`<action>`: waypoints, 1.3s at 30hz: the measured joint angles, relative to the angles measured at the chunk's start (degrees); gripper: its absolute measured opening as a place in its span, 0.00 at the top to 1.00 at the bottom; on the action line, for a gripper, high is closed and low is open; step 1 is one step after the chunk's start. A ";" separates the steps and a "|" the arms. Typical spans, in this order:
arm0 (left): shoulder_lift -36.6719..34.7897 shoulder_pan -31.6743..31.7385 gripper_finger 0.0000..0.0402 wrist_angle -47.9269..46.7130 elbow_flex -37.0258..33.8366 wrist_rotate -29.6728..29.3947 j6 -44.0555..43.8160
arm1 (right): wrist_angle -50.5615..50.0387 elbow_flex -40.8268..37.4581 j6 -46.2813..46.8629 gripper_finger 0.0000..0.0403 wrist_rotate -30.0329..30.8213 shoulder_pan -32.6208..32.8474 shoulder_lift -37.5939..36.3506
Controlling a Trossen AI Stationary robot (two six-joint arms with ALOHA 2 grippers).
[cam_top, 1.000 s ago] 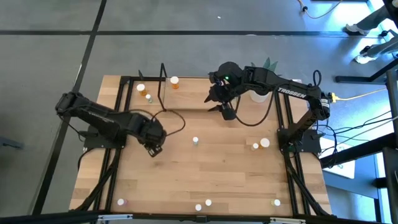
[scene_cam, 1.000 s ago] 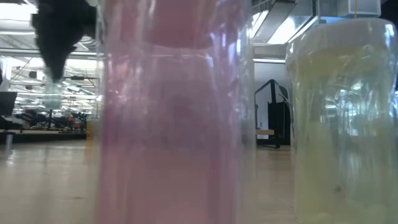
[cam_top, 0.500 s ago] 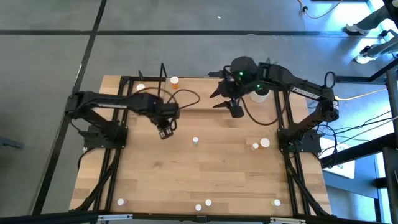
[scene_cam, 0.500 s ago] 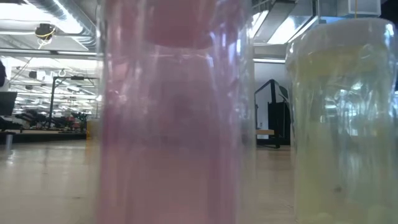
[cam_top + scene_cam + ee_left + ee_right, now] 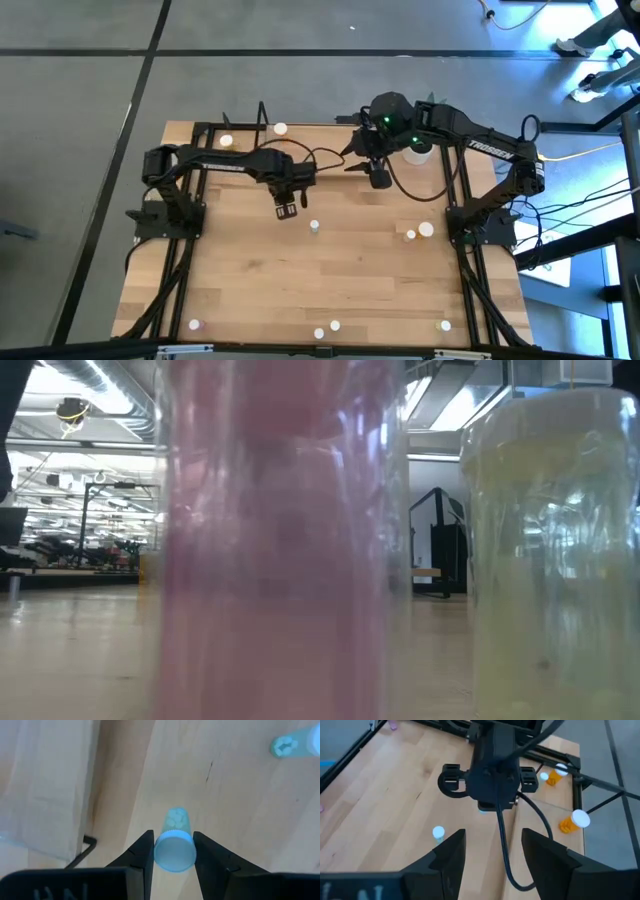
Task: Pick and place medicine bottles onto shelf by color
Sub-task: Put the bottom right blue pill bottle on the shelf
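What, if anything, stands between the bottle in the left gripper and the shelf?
Nothing visible does. The left gripper holds a bottle over bare table, just in front of the shelf. The right gripper hangs off to the side.

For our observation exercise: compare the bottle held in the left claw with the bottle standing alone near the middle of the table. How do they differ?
The held bottle is clamped between the left claw's fingers, above the board; the standing bottle rests free on the table. The held bottle sits close to the shelf; the standing bottle lies farther out toward the middle. Both are tiny, greenish and white-capped. The right claw is open, holding nothing.
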 joint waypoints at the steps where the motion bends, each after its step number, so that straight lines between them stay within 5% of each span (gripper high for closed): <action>1: 0.62 -0.01 0.75 0.65 0.00 0.07 0.19 | -0.24 0.00 -0.02 0.52 -0.13 -0.02 0.00; 17: 4.80 -0.01 0.75 6.15 0.00 0.20 1.16 | -1.39 0.00 -0.20 0.52 -5.13 -0.02 0.00; 23: 4.80 -0.01 0.75 6.43 0.00 0.20 1.16 | -1.83 -0.02 -0.42 0.52 -12.01 -0.01 0.00; 39: 4.80 -0.01 0.75 6.88 0.00 0.42 1.13 | -2.77 -0.07 0.02 0.52 4.48 0.00 0.28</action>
